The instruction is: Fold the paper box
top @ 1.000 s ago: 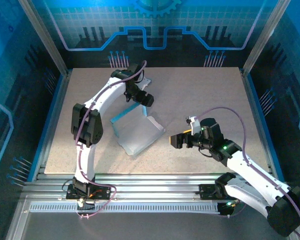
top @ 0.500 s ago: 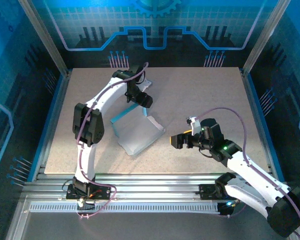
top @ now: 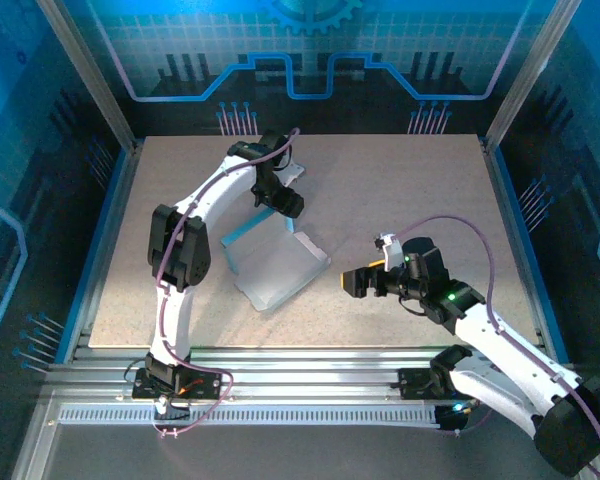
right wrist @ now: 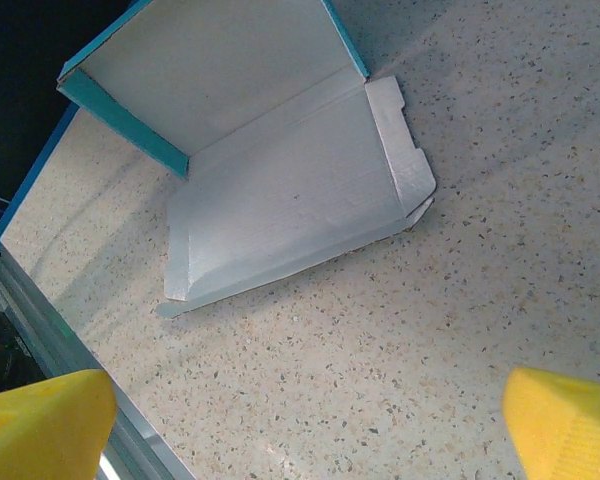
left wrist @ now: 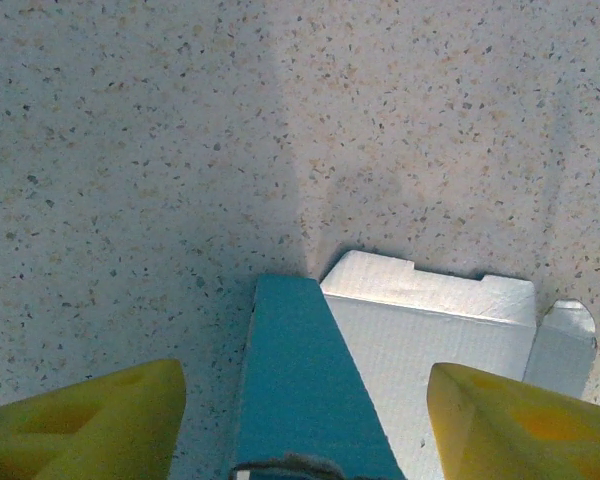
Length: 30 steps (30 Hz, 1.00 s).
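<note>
Your left gripper (top: 286, 201) hangs at 12 o'clock of the paper box (top: 280, 268), at the box's far edge. In the left wrist view, this gripper (left wrist: 302, 430) is spread wide: its yellow fingers (left wrist: 90, 420) sit at 7 and 5 o'clock, and neither touches the card. Your right gripper (top: 352, 283) hovers at 3 o'clock of the box, apart from it. Its own camera shows it (right wrist: 305, 430) released too, with the yellow fingers (right wrist: 40, 425) far apart over bare surface.

Next, look at the speckled table (top: 410, 180). The box lies on it slightly toward 8 o'clock from the middle, between the two grippers.

One broad panel of the box (right wrist: 290, 200) lies flat with its pale inner side up. A second panel rises from that panel's far edge. A teal side wall (right wrist: 120, 120) stands at the 9 o'clock end.

In the left wrist view, a blue strip (left wrist: 305, 390) of the box runs up between the fingers. A white flap (left wrist: 430, 320) lies just beyond it. A small rounded tab (left wrist: 565, 345) sits at the flap's 3 o'clock end.
</note>
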Tool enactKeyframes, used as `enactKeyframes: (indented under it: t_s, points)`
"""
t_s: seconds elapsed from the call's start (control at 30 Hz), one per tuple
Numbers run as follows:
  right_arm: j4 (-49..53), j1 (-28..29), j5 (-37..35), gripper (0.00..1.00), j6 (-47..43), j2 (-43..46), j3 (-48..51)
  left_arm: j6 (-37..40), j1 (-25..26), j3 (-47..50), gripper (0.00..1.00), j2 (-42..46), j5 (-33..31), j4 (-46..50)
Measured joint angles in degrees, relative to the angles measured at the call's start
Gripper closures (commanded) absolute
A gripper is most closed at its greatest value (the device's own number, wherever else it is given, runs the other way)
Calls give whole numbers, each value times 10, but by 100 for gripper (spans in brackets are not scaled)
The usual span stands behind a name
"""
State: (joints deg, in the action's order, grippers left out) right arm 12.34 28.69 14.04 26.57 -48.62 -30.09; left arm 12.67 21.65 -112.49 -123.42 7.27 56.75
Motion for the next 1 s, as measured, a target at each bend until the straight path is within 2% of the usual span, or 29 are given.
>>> enactKeyframes:
  t_s: [1.0]
  points:
    - [-14,-3,2,0,3,-5,14,25,0,0,46,-4,-14,-2]
